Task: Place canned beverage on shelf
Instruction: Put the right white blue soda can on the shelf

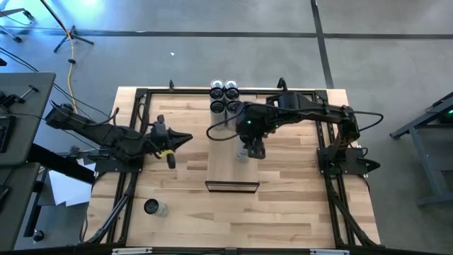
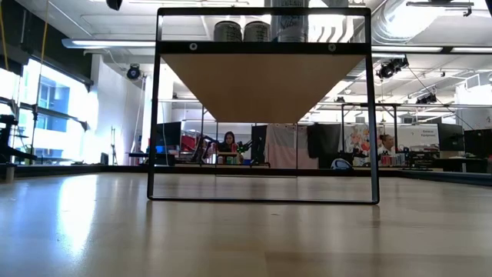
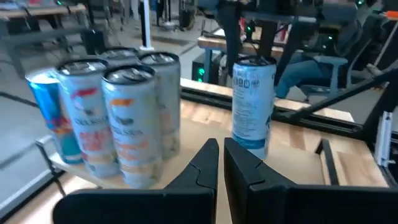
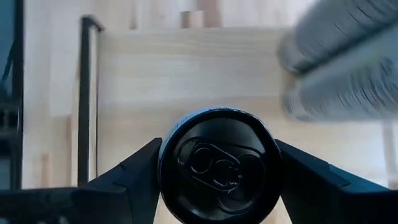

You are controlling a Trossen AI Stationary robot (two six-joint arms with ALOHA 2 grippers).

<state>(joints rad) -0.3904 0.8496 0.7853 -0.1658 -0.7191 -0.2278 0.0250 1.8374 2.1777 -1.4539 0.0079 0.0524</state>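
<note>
1. While the right gripper point(image 4: 214, 163) reaches in from the right of the high view over the shelf point(image 1: 225, 166), its two fingers sit on either side of an upright can point(image 4: 217, 165), pressed to the can's sides in the right wrist view: it holds the can.
2. That can stands with its long axis vertical, lid up toward the wrist camera. In the left wrist view it shows at centre right, its base seemingly on or just above the pale shelf board; I cannot tell whether it bears fully on the wood.
3. The relation that matters: the can lies directly between the right fingers, straight down from the wrist, over the middle of the shelf, nearer the frame's centre than the six cans point(image 1: 224, 97) clustered at the shelf's upper end in the high view. Judged from this, any release calls for a straight upward withdrawal along the can's axis, since a sideways drag could tip it.
4. The left gripper point(image 3: 221, 163) waits at centre left of the high view, off the shelf's left side, pointing toward it, its fingers closed together on nothing.
5. One more can point(image 1: 153, 207) stands upright on the tabletop at lower left of the high view, nearer the left arm.
</note>
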